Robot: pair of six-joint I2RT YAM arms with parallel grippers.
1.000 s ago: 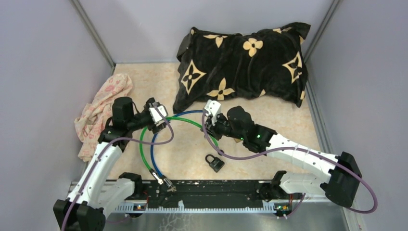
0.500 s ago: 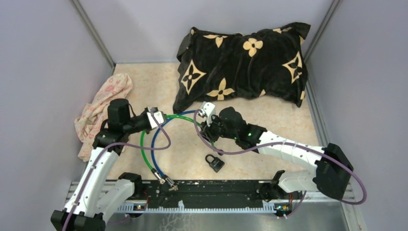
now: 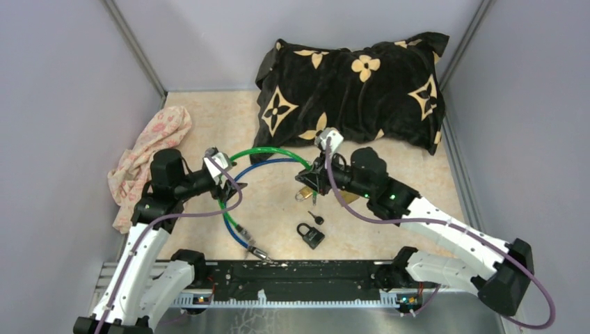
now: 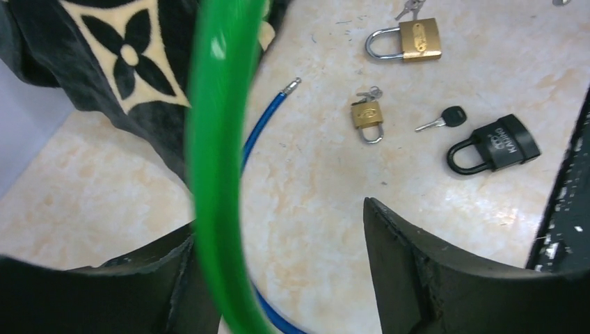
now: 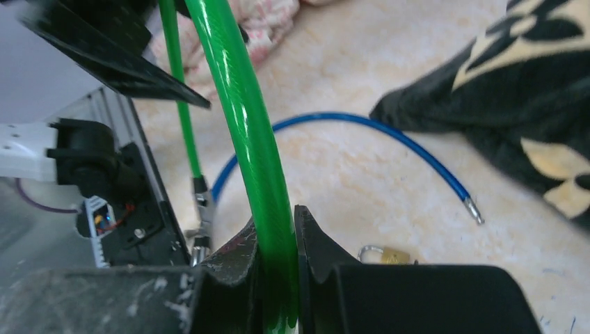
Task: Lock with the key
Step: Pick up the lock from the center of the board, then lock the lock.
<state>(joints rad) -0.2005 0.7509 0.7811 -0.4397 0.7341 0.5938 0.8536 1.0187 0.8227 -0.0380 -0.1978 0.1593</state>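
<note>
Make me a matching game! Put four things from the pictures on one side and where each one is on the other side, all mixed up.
Things:
1. green cable
2. black padlock
3. pillow
4. patterned cloth

Places:
A. at the left edge of the table
B. pinched in the right gripper
C. at the back of the table
D. lying flat beside the black-headed key

Pairs: 1-B, 2-D, 3-C, 4-A
</note>
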